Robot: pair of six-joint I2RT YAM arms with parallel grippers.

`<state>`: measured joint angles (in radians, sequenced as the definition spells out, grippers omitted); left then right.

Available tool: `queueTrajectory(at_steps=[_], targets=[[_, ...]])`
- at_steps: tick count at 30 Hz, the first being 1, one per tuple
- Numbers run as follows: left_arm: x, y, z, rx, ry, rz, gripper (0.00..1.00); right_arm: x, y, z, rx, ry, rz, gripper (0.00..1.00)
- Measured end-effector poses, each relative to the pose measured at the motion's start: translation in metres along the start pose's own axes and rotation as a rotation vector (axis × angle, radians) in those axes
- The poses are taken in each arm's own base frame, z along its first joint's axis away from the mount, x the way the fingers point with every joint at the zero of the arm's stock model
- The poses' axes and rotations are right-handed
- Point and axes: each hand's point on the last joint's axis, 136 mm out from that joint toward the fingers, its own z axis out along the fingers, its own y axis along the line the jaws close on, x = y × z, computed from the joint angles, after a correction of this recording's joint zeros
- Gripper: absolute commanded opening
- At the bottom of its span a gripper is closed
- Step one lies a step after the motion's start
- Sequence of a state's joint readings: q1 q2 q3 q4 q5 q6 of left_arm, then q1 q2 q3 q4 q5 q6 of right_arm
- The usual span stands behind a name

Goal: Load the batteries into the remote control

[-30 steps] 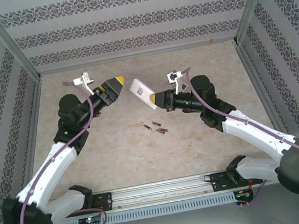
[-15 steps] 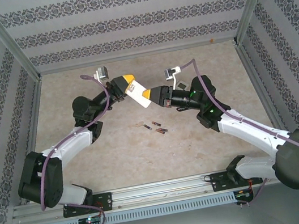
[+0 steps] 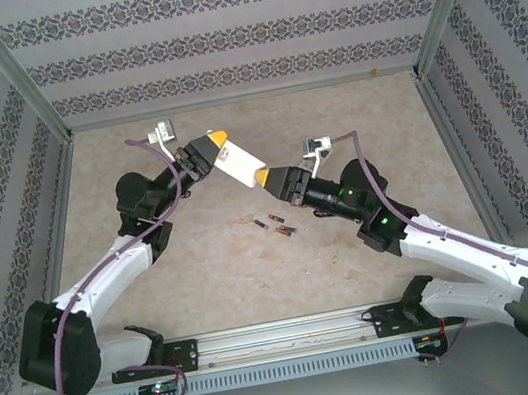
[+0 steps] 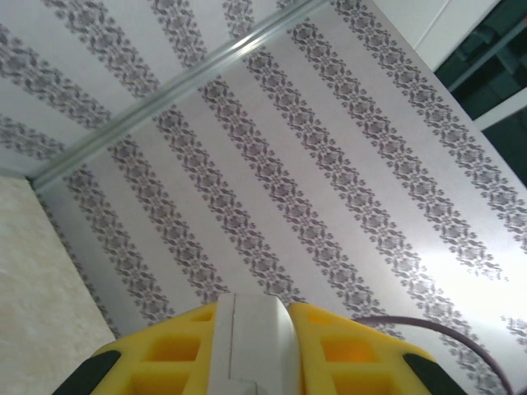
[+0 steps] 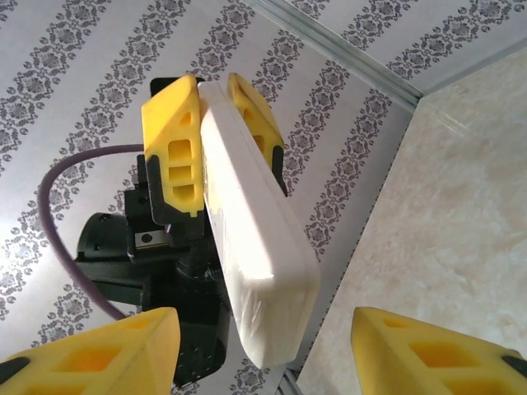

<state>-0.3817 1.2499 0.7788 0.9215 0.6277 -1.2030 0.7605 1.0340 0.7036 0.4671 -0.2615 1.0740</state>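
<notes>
We see batteries (image 3: 274, 226) lying loose on bench (image 3: 333, 125), none loaded yet. Beyond them, right hand (image 3: 266, 179) spread around near end of remote control (image 3: 235, 165), not pinching. Farther, left hand (image 3: 219, 144) pinching its far end, aloft. We judge all loading ahead.

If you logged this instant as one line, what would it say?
left gripper: shut on remote | right gripper: open at remote's other end | batteries: lying on table, not loaded
</notes>
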Motion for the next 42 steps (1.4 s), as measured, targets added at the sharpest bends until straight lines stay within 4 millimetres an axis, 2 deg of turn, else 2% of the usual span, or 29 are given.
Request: queueTrajectory(at_steps=[5,8,11,14,16,17,20,21,27,28,30,31,32,35,37,39,40,42], targets=[[0.002,0.008,-0.001,-0.057,-0.012,0.038,0.00,0.000,-0.021,0.016,0.064,-0.008,0.011,0.53],[0.004,0.018,-0.002,-0.101,-0.014,0.040,0.00,-0.003,-0.023,0.026,0.076,-0.010,0.010,0.48],[0.007,0.022,-0.004,-0.127,-0.018,0.042,0.00,-0.007,-0.022,0.032,0.074,-0.017,0.006,0.38],[0.003,0.022,-0.006,-0.139,-0.041,0.050,0.00,-0.009,-0.021,0.035,0.067,-0.024,0.003,0.19],[-0.001,0.022,-0.008,-0.145,-0.059,0.034,0.00,-0.011,-0.017,0.035,0.050,-0.032,0.005,0.13],[-0.002,0.021,-0.008,-0.144,-0.064,0.023,0.00,-0.012,-0.015,0.035,0.041,-0.037,0.008,0.13],[-0.003,0.015,-0.009,-0.130,-0.068,-0.012,0.00,-0.012,-0.011,0.030,0.014,-0.045,0.011,0.27],[-0.003,0.014,-0.009,-0.128,-0.067,-0.015,0.00,-0.012,-0.010,0.029,0.009,-0.044,0.013,0.28],[0.000,0.015,-0.011,-0.122,-0.064,-0.065,0.00,-0.008,-0.008,0.028,-0.009,-0.024,0.010,0.19],[0.000,0.016,-0.011,-0.119,-0.067,-0.071,0.00,-0.008,-0.008,0.028,-0.015,-0.020,0.013,0.21],[-0.001,0.016,-0.011,-0.114,-0.070,-0.081,0.00,-0.008,-0.007,0.028,-0.017,-0.019,0.015,0.33],[-0.001,0.017,-0.011,-0.114,-0.070,-0.083,0.00,-0.008,-0.008,0.029,-0.015,-0.017,0.016,0.36],[-0.001,0.017,-0.011,-0.115,-0.072,-0.081,0.00,-0.007,-0.010,0.028,-0.009,-0.016,0.011,0.33],[-0.001,0.020,-0.012,-0.124,-0.073,-0.079,0.00,-0.007,-0.012,0.026,-0.006,-0.018,0.003,0.12],[0.000,0.020,-0.012,-0.124,-0.071,-0.085,0.00,-0.007,-0.009,0.024,-0.018,-0.016,0.013,0.07],[0.000,0.019,-0.012,-0.119,-0.070,-0.089,0.00,-0.007,-0.007,0.023,-0.027,-0.013,0.015,0.12],[0.000,0.019,-0.012,-0.118,-0.071,-0.089,0.00,-0.006,-0.007,0.023,-0.029,-0.011,0.015,0.20],[0.000,0.018,-0.012,-0.117,-0.070,-0.085,0.00,-0.006,-0.010,0.023,-0.021,-0.011,0.019,0.28]])
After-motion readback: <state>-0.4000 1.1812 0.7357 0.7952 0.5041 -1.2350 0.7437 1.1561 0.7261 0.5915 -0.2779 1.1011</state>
